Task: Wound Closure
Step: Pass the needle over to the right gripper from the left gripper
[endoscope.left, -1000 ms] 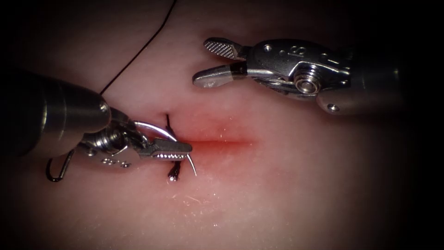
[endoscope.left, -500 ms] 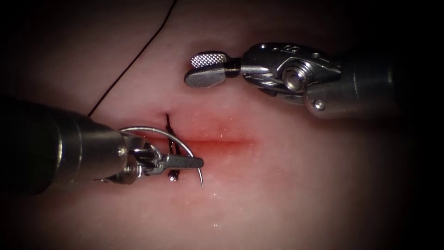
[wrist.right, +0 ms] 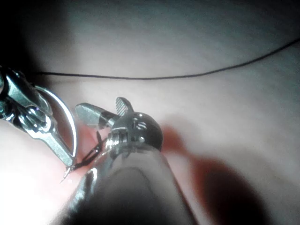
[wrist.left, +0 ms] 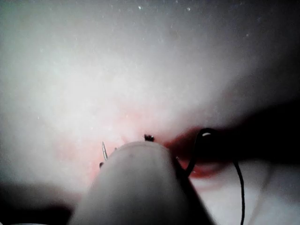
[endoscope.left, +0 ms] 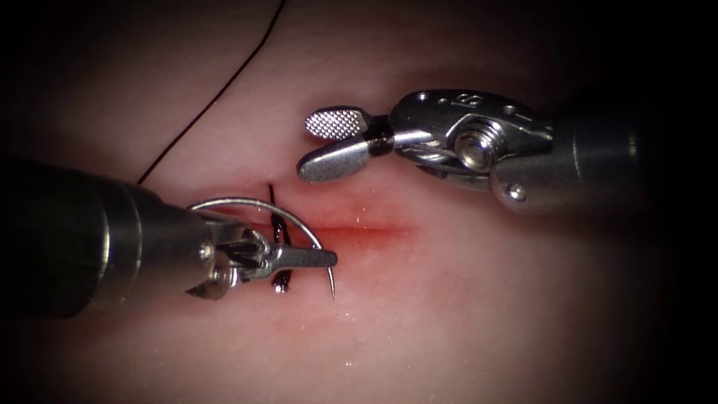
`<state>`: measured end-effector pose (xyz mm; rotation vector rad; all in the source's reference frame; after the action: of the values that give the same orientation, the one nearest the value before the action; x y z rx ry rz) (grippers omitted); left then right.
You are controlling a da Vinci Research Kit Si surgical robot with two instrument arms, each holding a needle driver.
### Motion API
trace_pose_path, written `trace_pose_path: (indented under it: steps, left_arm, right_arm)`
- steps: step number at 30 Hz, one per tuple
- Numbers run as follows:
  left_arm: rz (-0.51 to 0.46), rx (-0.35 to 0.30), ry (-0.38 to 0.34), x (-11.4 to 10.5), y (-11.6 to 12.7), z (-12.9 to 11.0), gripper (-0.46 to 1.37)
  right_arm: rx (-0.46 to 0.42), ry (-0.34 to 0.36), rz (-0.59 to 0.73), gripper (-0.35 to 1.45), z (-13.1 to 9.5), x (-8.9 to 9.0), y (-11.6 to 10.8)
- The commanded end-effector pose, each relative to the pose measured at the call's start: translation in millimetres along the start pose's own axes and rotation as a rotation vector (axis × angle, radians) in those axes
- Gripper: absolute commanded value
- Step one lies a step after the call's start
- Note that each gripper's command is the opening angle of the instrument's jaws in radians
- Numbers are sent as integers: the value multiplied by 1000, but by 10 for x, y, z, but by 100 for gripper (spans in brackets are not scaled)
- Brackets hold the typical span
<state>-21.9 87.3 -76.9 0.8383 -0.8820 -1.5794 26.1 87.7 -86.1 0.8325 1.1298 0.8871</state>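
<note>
One dark stitch (endoscope.left: 278,247) crosses the cut's (endoscope.left: 359,228) nine-o'clock end; the rest gapes. The left gripper (endoscope.left: 318,259) clamps the needle (endoscope.left: 299,227) near its point, tip free of the tissue (endoscope.left: 449,314). The right gripper (endoscope.left: 323,144), at twelve o'clock, gapes empty.

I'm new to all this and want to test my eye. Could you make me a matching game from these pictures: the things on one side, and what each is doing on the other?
Things:
1. left tool
2. right tool
3. needle
4. thread

States:
A. jaws open, holding nothing, above the cut
B. dark line running up across the tissue
C. jaws shut on the needle
D. curved, point free above the tissue, below the cut's middle

Pairs: 1-C, 2-A, 3-D, 4-B
</note>
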Motion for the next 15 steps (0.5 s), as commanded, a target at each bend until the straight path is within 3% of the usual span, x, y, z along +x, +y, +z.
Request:
trace_pose_path:
  steps: [1, 15]
  left_arm:
    - [16, -10, 1, 1, -1, 0, -35]
    - [111, -40, -11, 3, -18, -1, -35]
  right_arm:
    - [13, -10, -4, 71, 2, -1, -1]
    - [67, -70, -14, 65, 6, -9, -8]
